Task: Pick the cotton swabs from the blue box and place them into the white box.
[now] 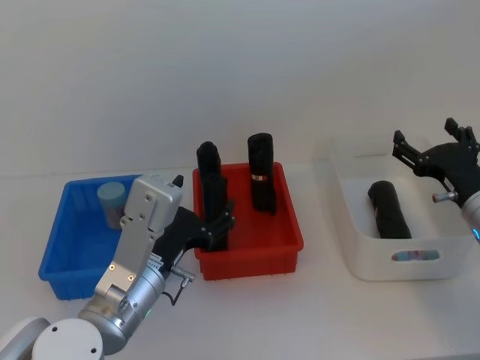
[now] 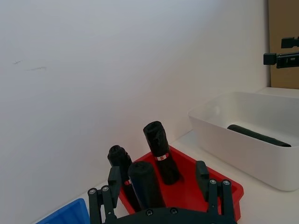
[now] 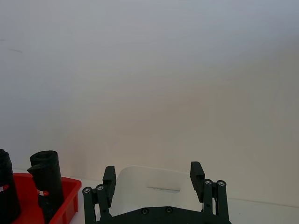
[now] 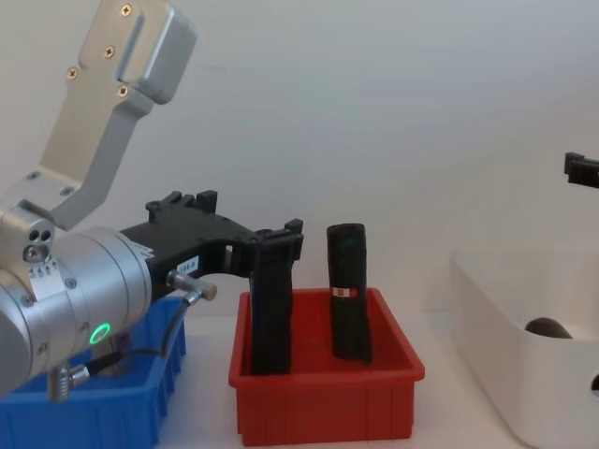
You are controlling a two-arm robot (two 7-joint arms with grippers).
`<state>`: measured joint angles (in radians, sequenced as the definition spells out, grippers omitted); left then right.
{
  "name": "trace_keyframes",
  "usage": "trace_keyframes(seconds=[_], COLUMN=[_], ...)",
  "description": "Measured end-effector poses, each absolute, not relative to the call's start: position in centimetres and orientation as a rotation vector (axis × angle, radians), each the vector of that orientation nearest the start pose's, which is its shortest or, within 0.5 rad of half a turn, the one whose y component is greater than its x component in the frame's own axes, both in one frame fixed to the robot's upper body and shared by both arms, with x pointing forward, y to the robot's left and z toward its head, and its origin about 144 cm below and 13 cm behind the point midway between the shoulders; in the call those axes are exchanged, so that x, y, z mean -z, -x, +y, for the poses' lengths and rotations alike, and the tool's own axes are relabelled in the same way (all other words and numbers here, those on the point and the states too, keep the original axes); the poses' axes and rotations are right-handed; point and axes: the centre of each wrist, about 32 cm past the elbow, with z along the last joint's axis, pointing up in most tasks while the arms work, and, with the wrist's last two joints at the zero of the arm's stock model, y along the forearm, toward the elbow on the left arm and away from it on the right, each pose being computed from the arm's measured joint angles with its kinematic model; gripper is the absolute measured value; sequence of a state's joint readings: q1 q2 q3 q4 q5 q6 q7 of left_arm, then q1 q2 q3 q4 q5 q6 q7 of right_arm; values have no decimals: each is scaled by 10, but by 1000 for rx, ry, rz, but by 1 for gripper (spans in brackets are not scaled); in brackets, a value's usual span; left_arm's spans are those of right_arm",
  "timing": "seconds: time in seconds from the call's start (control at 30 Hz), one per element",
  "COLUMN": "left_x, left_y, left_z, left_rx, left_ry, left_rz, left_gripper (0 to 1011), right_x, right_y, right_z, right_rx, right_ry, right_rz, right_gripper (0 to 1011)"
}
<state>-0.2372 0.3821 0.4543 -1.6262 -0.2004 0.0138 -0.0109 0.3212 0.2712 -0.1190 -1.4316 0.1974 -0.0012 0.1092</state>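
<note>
One cotton swab jar point(image 1: 112, 201) with a pale blue lid stands in the far part of the blue box point(image 1: 75, 232), at the table's left. My left gripper point(image 1: 223, 225) is to the right of that box, over the red bin, open. Its fingers point(image 2: 114, 179) straddle the top of a black roll point(image 2: 145, 186) without closing on it. My right gripper point(image 1: 429, 142) hangs open and empty above the far side of the white box point(image 1: 360, 247), whose rim point(image 3: 154, 186) lies just beyond its fingers. A black roll point(image 1: 388, 210) lies inside the white box.
The red bin point(image 1: 255, 259) sits between the blue and white boxes, with three black rolls upright in it point(image 4: 348, 290) point(image 4: 271, 309). A plain wall runs close behind the table. Bare tabletop lies in front of all three boxes.
</note>
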Motion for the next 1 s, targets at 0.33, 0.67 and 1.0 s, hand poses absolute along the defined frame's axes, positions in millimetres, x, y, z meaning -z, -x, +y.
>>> trace_keyframes(seconds=[0.33, 0.67, 1.0], left_x=[-1204, -1204, -1204], left_y=[-492, -492, -492], left_z=[198, 198, 198], left_rx=[-1124, -1124, -1124], left_ry=[-61, -61, -61], left_rz=[-268, -268, -268], left_gripper=[1004, 1004, 1004], right_x=[-1219, -1219, -1219], right_y=[-544, -544, -544], right_z=[-282, -282, -282], right_rx=[1388, 1388, 1388], right_ry=[-39, -39, -39], right_rz=[-197, -197, -197], right_gripper=[1002, 1002, 1002])
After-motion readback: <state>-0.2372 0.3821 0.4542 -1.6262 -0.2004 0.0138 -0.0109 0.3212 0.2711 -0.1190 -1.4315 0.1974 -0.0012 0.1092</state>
